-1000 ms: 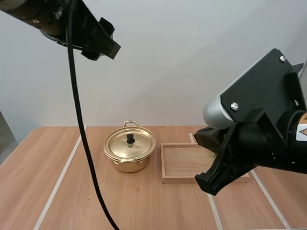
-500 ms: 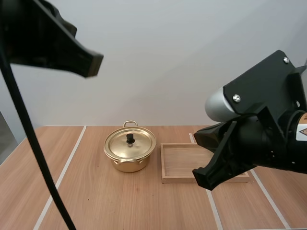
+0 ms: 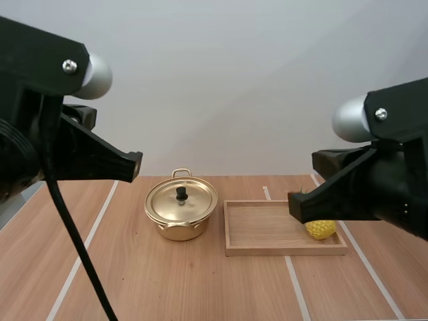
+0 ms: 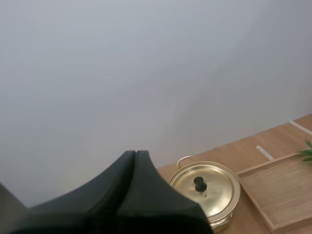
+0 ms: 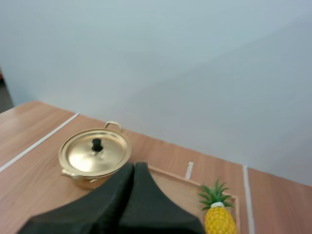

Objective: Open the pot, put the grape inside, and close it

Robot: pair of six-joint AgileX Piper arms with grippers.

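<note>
Looked like a robotics lab test rig, not a home: light wooden bench (image 3: 200, 287) w/ white tape lines (image 3: 85, 249), plain pale wall (image 3: 234, 87) behind, black robot left arm (image 3: 40, 147) & right arm (image 3: 381, 194) over staged props, e.g. small gold lidded metal pot (image 3: 181, 212), shallow wooden tray (image 3: 281, 251).

High camera looks forward and down. Both wrist cameras hang well back, sharing the round gold lidded pot (image 4: 213, 193).

Gold pot (image 3: 179, 226) stood upright on counter (image 3: 200, 287), lid (image 3: 190, 202) seated, black knob (image 3: 181, 193) on top, just left of wooden tray (image 3: 261, 231). Yellow pineapple (image 5: 218, 220), green crown, sat at tray's right end.
</note>
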